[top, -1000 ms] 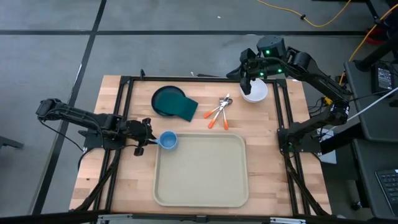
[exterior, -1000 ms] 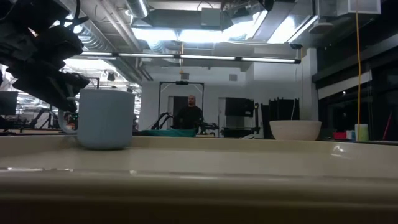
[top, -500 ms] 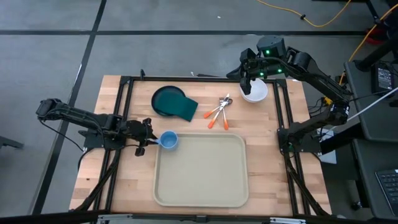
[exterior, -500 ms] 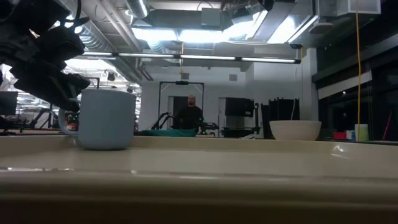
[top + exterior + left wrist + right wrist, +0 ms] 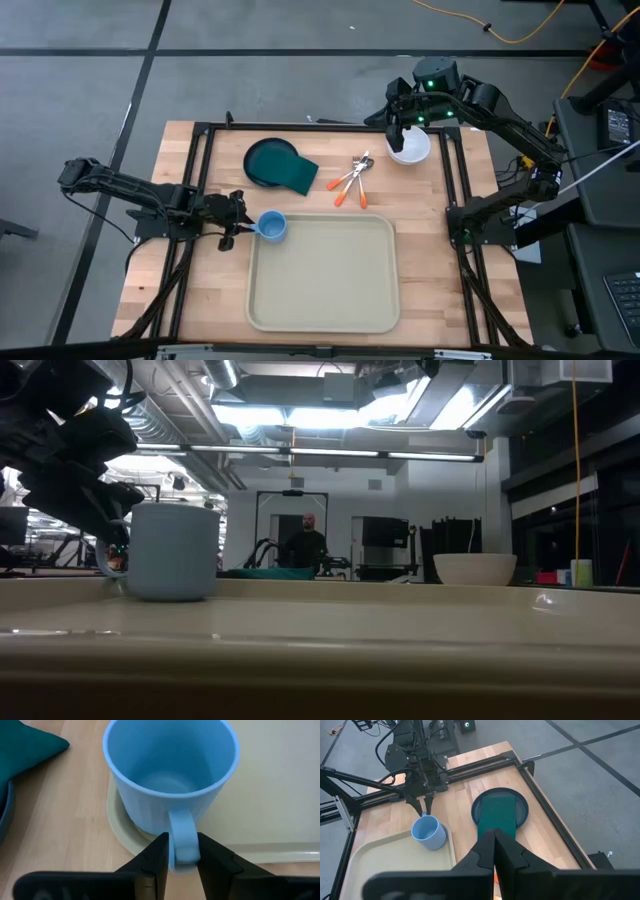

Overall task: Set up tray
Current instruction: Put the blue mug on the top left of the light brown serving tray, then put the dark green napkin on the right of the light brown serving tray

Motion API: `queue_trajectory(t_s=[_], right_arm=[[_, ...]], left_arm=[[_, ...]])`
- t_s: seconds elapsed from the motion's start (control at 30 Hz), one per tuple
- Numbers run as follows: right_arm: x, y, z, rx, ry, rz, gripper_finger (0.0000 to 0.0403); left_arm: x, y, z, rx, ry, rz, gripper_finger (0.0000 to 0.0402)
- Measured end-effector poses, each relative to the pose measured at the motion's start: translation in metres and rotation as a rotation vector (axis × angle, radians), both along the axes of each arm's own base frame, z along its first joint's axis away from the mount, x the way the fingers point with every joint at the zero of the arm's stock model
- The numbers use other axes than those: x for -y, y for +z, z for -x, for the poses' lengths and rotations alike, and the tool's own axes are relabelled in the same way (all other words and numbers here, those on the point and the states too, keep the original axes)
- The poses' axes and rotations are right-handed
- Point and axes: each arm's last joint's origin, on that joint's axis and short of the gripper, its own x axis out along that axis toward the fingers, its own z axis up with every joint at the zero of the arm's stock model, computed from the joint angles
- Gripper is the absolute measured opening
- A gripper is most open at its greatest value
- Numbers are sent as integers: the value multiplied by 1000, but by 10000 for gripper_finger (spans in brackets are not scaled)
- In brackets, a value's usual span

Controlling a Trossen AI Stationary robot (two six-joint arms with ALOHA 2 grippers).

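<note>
Left wrist view: mug (image 5: 170, 775) handle is straddled by the left gripper (image 5: 179, 865), jaws loosening, on the tray (image 5: 280, 795) corner; retreat needed next.

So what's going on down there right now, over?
Left gripper fingers astride blue mug handle, mug on tray corner rim. Right gripper shut, above white bowl. Tray otherwise bare.

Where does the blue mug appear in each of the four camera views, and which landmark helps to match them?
High view: the blue mug sits at the tray's far left corner.
Low view: the mug stands at the left.
Left wrist view: it fills the centre, handle between the left gripper fingers.
Right wrist view: it is left of centre.
Shared landmark: the tray's rim under the mug.
</note>
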Motion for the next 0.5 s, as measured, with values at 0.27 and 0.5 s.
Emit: queue_trajectory(t_s=[0.27, 0.5], right_arm=[[0, 0, 0, 0, 0, 0, 5], [0, 0, 0, 0, 0, 0, 5]], left_arm=[[0, 0, 0, -1, 20, 18, 156], [2, 3, -1, 5, 24, 109, 181]])
